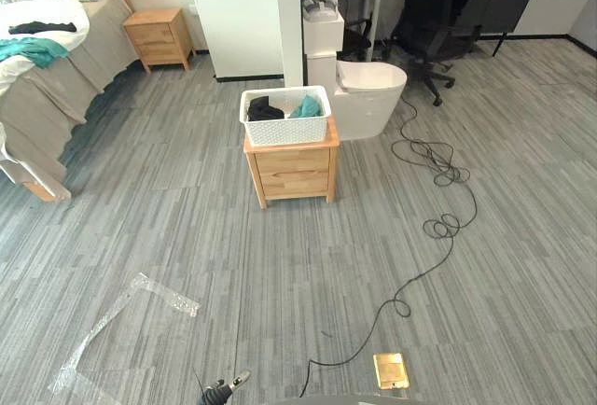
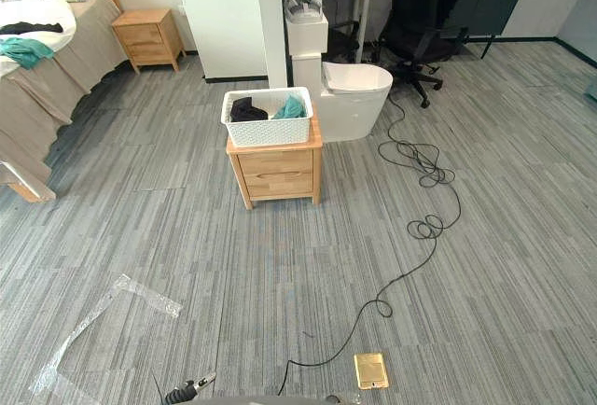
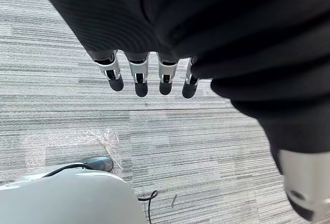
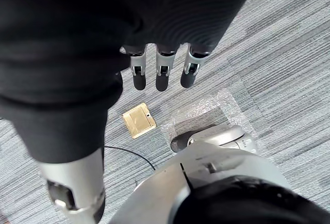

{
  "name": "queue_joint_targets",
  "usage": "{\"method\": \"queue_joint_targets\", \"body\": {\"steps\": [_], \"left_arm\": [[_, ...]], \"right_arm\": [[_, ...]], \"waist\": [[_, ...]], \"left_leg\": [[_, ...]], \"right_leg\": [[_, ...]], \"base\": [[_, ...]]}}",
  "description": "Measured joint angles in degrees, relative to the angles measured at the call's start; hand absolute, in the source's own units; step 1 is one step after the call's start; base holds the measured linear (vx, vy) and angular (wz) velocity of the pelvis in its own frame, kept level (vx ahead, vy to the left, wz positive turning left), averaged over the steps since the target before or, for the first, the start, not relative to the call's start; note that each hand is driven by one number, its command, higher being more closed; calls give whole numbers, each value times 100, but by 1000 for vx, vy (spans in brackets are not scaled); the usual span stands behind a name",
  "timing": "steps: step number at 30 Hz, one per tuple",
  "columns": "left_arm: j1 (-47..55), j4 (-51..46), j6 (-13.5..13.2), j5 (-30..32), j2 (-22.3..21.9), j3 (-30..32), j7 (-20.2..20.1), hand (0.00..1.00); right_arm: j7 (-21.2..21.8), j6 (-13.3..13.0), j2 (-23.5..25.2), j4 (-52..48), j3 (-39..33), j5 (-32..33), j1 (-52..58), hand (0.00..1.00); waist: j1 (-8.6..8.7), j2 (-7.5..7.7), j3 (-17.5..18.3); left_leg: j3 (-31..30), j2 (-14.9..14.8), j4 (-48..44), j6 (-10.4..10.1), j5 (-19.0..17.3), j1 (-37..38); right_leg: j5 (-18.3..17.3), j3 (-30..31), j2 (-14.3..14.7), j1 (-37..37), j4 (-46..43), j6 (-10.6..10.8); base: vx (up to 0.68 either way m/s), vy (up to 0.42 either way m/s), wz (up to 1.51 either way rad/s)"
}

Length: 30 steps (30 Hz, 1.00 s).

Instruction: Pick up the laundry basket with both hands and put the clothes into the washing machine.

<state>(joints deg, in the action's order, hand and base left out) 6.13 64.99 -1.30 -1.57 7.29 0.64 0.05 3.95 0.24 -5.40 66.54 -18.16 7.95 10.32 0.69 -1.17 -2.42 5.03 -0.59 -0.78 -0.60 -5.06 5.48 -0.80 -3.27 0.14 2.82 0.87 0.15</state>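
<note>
- The left hand [image 3: 140,79] hangs over the grey floor [image 3: 62,105], fingers straight and loose, holding nothing.
- The white laundry basket [image 1: 285,118] sits on a small wooden table [image 1: 292,172], well ahead of both hands, with black and teal clothes [image 1: 264,109] inside.
- A white rounded toilet [image 1: 368,97] stands just behind it, to the right.
- The right hand [image 4: 162,77] hangs slack and empty above a brass floor plate [image 4: 138,121].

Grey striped carpet [image 1: 187,237]; bed [image 1: 79,60] left, wooden nightstand [image 1: 160,39] beside; white pillar [image 1: 289,13]; office chair [image 1: 429,13].
</note>
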Motion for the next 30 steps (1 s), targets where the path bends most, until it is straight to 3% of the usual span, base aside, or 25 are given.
{"method": "queue_joint_targets", "body": {"steps": [30], "left_arm": [[8, -19, -139, -62, 41, -41, -3, 0]], "right_arm": [[111, -19, -75, -443, 742, 55, 133, 0]], "waist": [[-5, 121, -145]], "left_leg": [[34, -40, 195, -14, -8, 317]], "right_leg": [[37, -66, 44, 350, 310, 8]], "base": [[-16, -4, 0]]}}
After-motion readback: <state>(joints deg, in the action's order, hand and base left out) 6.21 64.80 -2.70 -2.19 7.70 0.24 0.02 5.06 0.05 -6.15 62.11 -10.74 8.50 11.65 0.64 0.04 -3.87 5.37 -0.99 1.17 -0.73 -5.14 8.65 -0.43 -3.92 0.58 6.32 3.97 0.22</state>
